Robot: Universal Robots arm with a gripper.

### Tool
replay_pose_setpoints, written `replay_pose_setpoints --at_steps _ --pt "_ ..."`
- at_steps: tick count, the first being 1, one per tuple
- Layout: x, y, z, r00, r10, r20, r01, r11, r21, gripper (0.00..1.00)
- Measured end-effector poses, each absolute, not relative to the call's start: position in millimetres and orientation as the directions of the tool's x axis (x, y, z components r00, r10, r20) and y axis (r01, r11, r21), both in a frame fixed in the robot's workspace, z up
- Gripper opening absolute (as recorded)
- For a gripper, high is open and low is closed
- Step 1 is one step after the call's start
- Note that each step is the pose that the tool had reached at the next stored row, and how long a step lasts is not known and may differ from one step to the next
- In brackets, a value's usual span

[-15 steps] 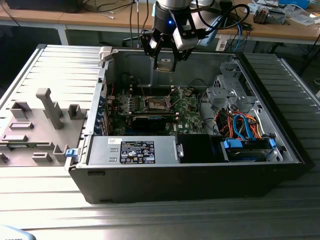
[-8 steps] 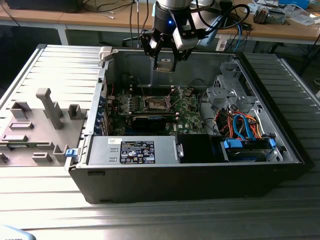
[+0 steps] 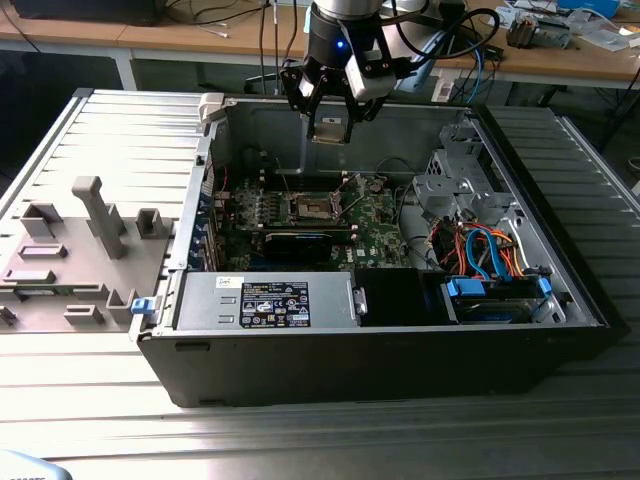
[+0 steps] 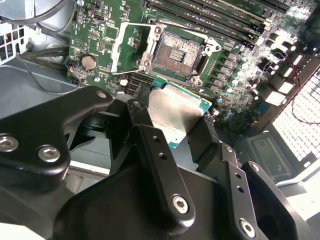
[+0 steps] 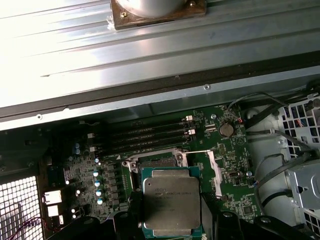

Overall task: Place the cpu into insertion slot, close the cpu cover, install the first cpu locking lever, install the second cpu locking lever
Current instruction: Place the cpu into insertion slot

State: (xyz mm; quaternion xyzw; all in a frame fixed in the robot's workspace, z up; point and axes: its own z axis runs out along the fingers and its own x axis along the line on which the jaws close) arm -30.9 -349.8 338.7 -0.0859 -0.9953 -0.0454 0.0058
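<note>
My gripper (image 3: 330, 137) hangs above the open computer case, near its back wall, shut on the cpu (image 3: 329, 126). In both wrist views the silvery-tan cpu (image 4: 172, 111) (image 5: 171, 201) sits clamped between two black fingers (image 4: 151, 137), held in the air over the green motherboard (image 3: 375, 225). The insertion slot (image 4: 177, 52) lies open below it, with dark contacts showing; the chip partly covers the slot (image 5: 157, 161) in the first wrist view. The cpu cover (image 4: 131, 47) is swung open, standing beside the slot on its hinge.
A grey power supply (image 3: 265, 300) fills the case's near side. A drive cage with orange and blue cables (image 3: 490, 260) sits at the exterior view's right. Memory slots (image 5: 145, 135) and a coin battery (image 5: 226, 130) flank the socket. A grey fixture (image 3: 80, 240) stands outside the case at the left.
</note>
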Motion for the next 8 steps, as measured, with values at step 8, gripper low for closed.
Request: replay_pose_setpoints --at_steps 8 --pt "-30.9 -349.8 338.7 -0.984 0.177 0.019 0.178 0.98 0.089 0.55"
